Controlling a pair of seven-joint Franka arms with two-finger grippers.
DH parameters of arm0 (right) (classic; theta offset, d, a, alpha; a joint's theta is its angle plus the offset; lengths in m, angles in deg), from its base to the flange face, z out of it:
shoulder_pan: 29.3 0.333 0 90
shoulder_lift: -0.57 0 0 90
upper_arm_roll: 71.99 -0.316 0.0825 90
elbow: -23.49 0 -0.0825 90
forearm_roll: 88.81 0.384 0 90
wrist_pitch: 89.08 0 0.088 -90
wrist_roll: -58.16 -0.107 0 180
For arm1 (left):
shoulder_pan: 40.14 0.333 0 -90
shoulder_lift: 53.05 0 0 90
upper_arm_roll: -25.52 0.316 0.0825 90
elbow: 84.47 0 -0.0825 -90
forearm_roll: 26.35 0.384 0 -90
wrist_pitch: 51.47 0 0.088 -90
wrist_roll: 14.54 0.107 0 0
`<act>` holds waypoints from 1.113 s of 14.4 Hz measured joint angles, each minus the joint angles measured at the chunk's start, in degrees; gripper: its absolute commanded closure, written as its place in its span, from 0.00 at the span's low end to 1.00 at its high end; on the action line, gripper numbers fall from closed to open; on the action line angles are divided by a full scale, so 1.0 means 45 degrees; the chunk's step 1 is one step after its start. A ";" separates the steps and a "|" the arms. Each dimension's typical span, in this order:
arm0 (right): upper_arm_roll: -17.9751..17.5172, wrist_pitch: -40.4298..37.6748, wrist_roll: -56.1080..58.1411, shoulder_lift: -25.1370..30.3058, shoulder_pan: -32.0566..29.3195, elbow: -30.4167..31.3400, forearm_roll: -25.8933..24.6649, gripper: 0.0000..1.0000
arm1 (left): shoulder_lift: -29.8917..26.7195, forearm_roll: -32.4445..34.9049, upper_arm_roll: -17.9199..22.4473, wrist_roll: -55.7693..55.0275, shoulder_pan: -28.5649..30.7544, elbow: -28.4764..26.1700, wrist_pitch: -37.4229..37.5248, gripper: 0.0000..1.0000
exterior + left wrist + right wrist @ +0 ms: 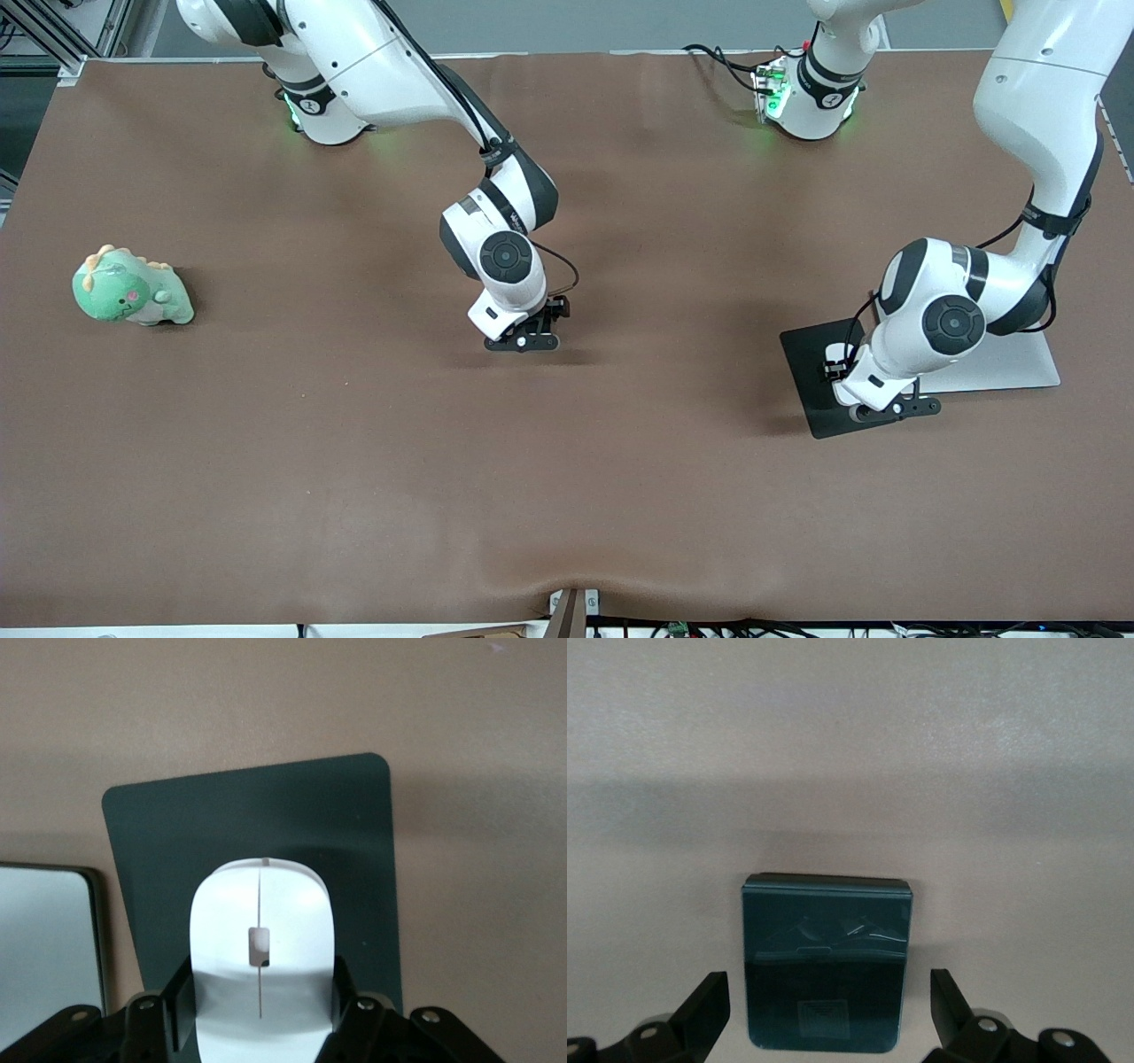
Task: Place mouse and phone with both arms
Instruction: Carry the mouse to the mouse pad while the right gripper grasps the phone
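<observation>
My left gripper [889,409] is low over the flat black mouse pad [811,372] toward the left arm's end of the table. In the left wrist view the gripper [261,992] is shut on the white mouse [261,904], its fingers [177,1001] against both sides, with the pad [248,815] under it. I cannot tell if the mouse touches the pad. My right gripper [524,338] is low over the table's middle. In the right wrist view it [830,1001] is open astride the glossy black phone [826,939], which lies flat on the cloth with gaps on both sides. The front view hides the phone and part of the mouse.
A flat silver slab [1001,365] lies beside the mouse pad and also shows in the left wrist view [44,948]. A green dinosaur toy [131,288] sits toward the right arm's end of the brown table cloth [354,461].
</observation>
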 measured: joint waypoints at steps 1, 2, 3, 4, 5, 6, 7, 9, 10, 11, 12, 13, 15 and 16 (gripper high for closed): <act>-0.0003 0.0189 -0.0193 -0.0046 0.0011 0.0007 0.0000 0.00 | 0.0275 0.0000 0.0003 0.0191 0.0066 0.0190 -0.0038 1.00; -0.0004 0.0400 -0.0299 -0.0115 0.0045 0.0011 0.0000 0.05 | 0.0569 0.0000 0.0006 0.0393 0.0112 0.0420 -0.0078 0.96; -0.0004 0.0509 -0.0348 -0.0191 0.0077 0.0012 0.0000 0.17 | 0.0839 0.0000 0.0014 0.0656 0.0141 0.0663 -0.0122 0.94; -0.0004 0.0578 -0.0403 -0.0262 0.0098 0.0013 0.0000 0.32 | 0.1061 0.0000 0.0045 0.0960 0.0162 0.0903 -0.0143 0.91; -0.0004 0.0593 -0.0434 -0.0308 0.0111 0.0014 0.0000 0.59 | 0.1261 0.0000 0.0106 0.1196 0.0176 0.1149 -0.0150 0.86; 0.0002 0.0588 -0.0452 -0.0325 0.0118 0.0020 0.0000 0.87 | 0.1435 0.0000 0.0161 0.1340 0.0186 0.1391 -0.0152 0.85; 0.0012 0.0577 -0.0475 -0.0320 0.0117 0.0019 0.0008 1.00 | 0.1616 0.0024 0.0188 0.1438 0.0198 0.1601 -0.0152 0.70; 0.0058 0.0401 -0.0476 -0.0313 0.0112 -0.0007 0.0008 1.00 | 0.1948 0.0281 0.0191 0.1459 0.0199 0.1841 -0.0161 0.09; 0.0115 0.0158 -0.0476 -0.0302 0.0101 -0.0049 0.0008 1.00 | 0.2061 0.0355 0.0188 0.1459 0.0197 0.1900 -0.0170 0.00; 0.0178 -0.0181 -0.0477 -0.0273 0.0068 -0.0091 0.0008 1.00 | 0.2068 0.0374 0.0185 0.1459 0.0193 0.1930 -0.0168 0.00; 0.0248 -0.0607 -0.0483 -0.0232 -0.0014 -0.0156 0.0008 1.00 | 0.2087 0.0385 0.0185 0.1459 0.0190 0.1950 -0.0182 0.00; 0.0308 -0.1119 -0.0484 -0.0168 -0.0172 -0.0284 0.0008 1.00 | 0.2090 0.0388 0.0182 0.1459 0.0186 0.1975 -0.0196 0.00; 0.0381 -0.2205 -0.0440 0.0153 -0.0724 -0.0496 0.0007 1.00 | 0.2070 0.0395 0.0163 0.1459 0.0177 0.2225 -0.0272 0.00; 0.0393 -0.2601 -0.0285 0.0414 -0.1085 -0.0523 0.0004 1.00 | 0.2033 0.0396 0.0155 0.1459 0.0188 0.2480 -0.0276 0.00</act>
